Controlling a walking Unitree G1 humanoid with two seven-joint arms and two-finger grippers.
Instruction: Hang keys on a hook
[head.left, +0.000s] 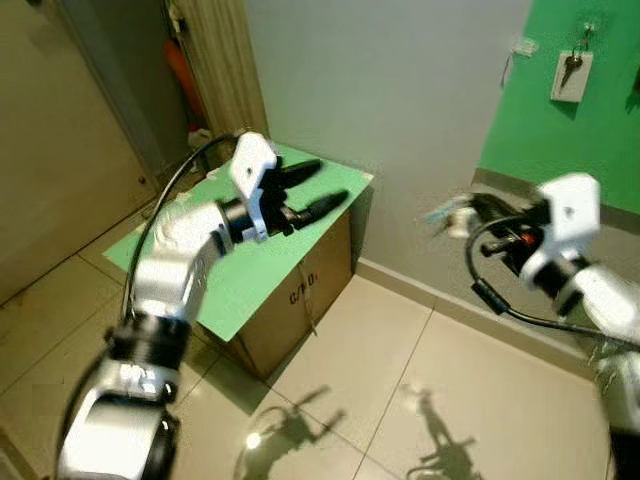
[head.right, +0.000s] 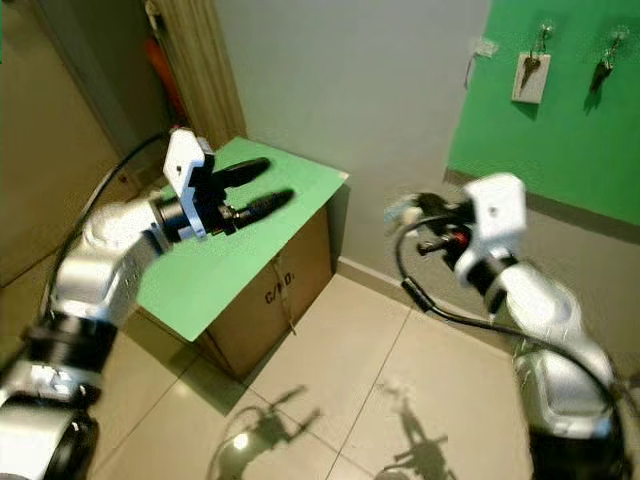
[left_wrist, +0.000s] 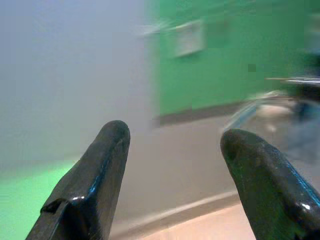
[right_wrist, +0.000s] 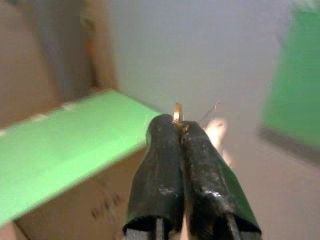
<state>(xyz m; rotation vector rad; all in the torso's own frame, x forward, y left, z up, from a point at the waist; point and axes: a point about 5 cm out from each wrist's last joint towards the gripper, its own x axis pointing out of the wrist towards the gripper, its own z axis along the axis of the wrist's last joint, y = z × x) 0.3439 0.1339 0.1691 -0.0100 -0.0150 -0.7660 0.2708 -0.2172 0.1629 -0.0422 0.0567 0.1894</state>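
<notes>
The right gripper (right_wrist: 179, 131) is pressed shut on the keys (right_wrist: 177, 111); a small brass tip pokes out between its fingertips, with a thin wire ring beside it. In the head views that gripper (head.right: 408, 212) is blurred, held out in the air over the floor (head.right: 350, 360), in front of the grey wall (head.right: 350, 90), pointing toward the robot's left.

The green board (head.right: 560, 110) lies on the wall above and to the right of the gripper, well apart from it. Two hooks (head.right: 545, 32) near the board's top edge already carry keys, one with a white tag (head.right: 530, 75). A piece of clear tape (head.right: 484, 46) sits at the board's left edge. By my judgement the coming move is a lift upward and a turn rightward toward the wall, with the ring brought to face a hook.

The left gripper (head.left: 318, 188) is spread wide with nothing in it, hovering over the far corner of the green sheet (head.left: 260, 270) that covers a cardboard box (head.left: 300, 310). It is much farther from the board.
</notes>
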